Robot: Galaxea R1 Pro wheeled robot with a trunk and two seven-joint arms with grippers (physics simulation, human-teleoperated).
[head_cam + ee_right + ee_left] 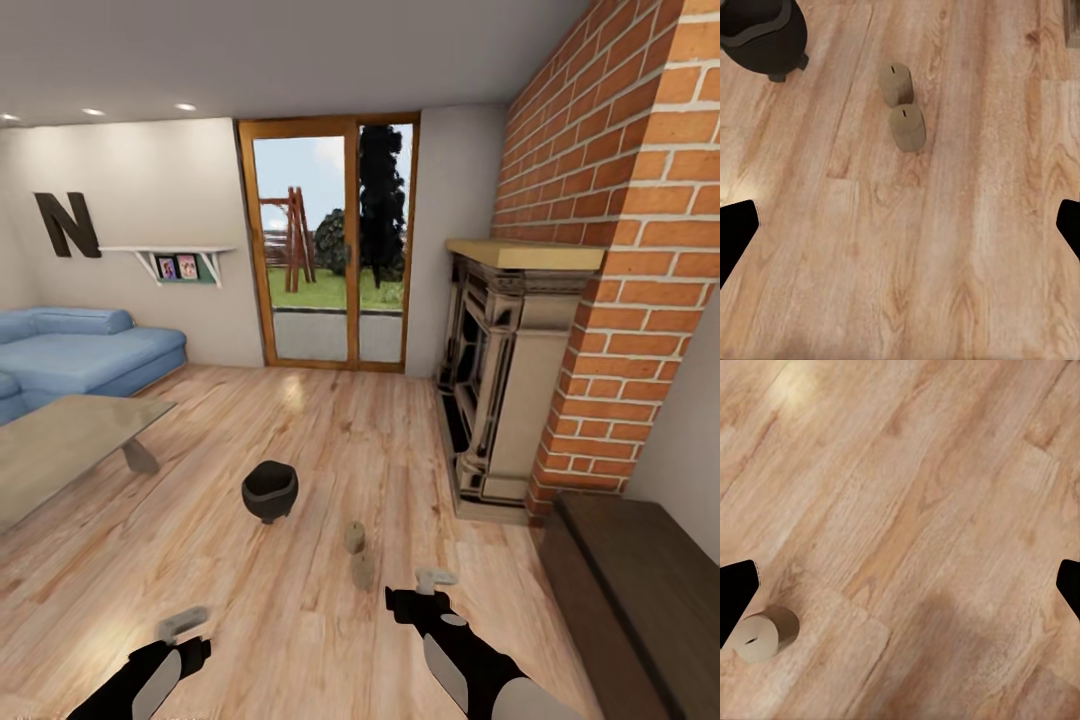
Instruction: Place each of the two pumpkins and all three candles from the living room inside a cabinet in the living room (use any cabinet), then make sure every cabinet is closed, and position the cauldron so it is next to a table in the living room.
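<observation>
Tan and short, two candles stand on the wood floor [300,450] right in front of me: the far candle [354,536] and the near candle [362,570], one just behind the other and almost touching. My right wrist camera looks down on both of them, and I can see the little wicks on top. I think my job now is to pick one up and carry it to the cabinet [640,580], the long dark wood one low on my right, beside the brick fireplace [520,380]. My right gripper [436,578] hangs high above the floor, short of the near candle, so I would use that arm. Its fingers are spread wide with nothing between them. My left gripper [183,622] is also spread wide and holds nothing; its camera shows another candle [761,636] standing on the floor by one finger. To do this well, I should go down slowly over the near candle, with one finger on each side, and take care not to bump the far one over. I should squeeze low on it so it does not tip. The black cauldron [270,490] sits on the floor a little past the candles, near the grey table [60,440] by the blue sofa [80,355]. I cannot see any pumpkins right now.
</observation>
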